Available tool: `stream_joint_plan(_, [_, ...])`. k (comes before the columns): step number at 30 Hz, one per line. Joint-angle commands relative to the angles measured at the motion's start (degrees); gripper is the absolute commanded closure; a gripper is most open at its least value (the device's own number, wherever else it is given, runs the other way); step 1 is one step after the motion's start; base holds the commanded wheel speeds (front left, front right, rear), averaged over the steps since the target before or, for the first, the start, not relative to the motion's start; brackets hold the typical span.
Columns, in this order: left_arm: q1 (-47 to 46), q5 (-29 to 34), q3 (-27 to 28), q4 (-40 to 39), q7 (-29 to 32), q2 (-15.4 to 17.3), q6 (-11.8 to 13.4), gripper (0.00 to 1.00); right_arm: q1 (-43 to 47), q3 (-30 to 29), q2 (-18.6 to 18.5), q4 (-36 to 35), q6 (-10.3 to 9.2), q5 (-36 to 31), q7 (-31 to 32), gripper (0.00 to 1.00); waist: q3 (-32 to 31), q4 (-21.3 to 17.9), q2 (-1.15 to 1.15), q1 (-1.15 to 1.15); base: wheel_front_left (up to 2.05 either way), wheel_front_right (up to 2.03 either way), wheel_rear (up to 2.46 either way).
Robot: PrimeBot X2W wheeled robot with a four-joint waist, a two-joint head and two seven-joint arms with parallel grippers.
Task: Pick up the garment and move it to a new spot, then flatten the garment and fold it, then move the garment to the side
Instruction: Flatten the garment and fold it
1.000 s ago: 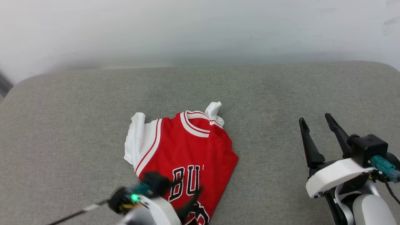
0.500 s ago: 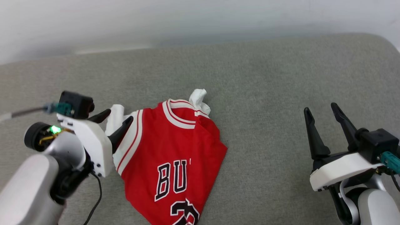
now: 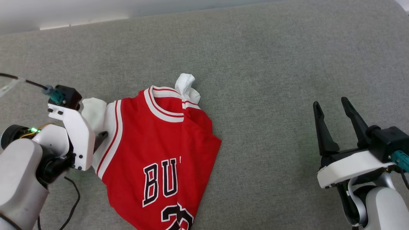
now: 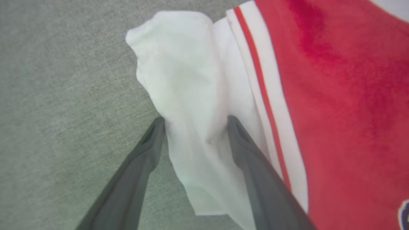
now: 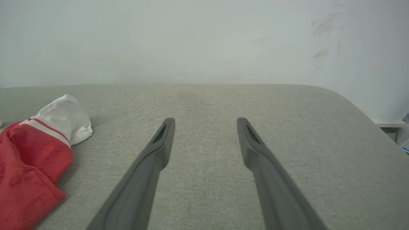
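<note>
**A:** Count in frame?
**B:** One garment (image 3: 153,143), a red jersey, lying rumpled on one grey cushion (image 3: 271,64). Two grippers, two dark fingers (image 5: 153,166) each.
**A:** Jersey detail?
**B:** Two white bits show. One is a sleeve (image 3: 92,110) at the jersey's left edge. The other is a bunched white lump (image 3: 187,86) beside the striped collar (image 3: 163,108) at its far edge. Two letters are readable, "BU" (image 3: 161,182). The number below them is cut by the frame edge, can't read it.
**A:** Left side?
**B:** The left gripper (image 4: 195,121) is at the jersey's left edge, jaws spread wide. One finger sits on each side of the white sleeve. Fabric lies between them, not pinched.
**A:** Right side?
**B:** The right gripper (image 3: 330,102) is well apart from the jersey, off its right edge. Jaws are spread, with bare cushion between the fingers.
**A:** Beyond the jersey?
**B:** One pale wall (image 5: 191,38), past the cushion's far edge.
</note>
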Motion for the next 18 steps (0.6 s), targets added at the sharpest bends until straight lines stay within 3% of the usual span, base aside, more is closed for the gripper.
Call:
stream_joint_plan(1, [-0.53,0.19,-0.40,1.20,-0.48,-0.16,0.11,0.00,-0.71,-0.17,0.23,0.11,-0.02,-0.24,-0.48,0.00,0.55,-0.13,0.00,-0.01,0.00,0.00,0.00])
stream_joint_plan(2, [-0.24,0.22,-0.71,1.89,-0.57,-0.49,0.04,0.44,-0.74,-0.27,0.26,0.19,-0.02,-0.30,-0.53,0.00,0.68,-0.05,0.00,-0.01,0.00,0.00,0.00])
stream_joint_plan(3, [0.06,0.23,-1.03,2.57,-0.73,-0.84,-0.05,1.00,-0.79,-0.30,0.30,0.31,-0.02,-0.46,-0.53,0.00,0.76,0.07,0.00,-0.01,0.00,0.00,0.00])
stream_joint_plan(7, [-0.07,0.31,-0.08,4.41,-4.81,-1.66,0.19,1.00,-1.01,-0.01,0.29,0.83,-0.02,-1.10,-0.10,0.00,0.21,1.11,0.00,-0.01,0.00,0.00,0.00])
stream_joint_plan(18, [3.49,0.81,7.50,3.11,-22.63,-0.30,4.08,1.00,1.31,0.19,-0.64,1.77,-0.02,-1.33,1.61,0.00,-5.94,5.86,0.00,-0.01,0.00,0.00,0.00])
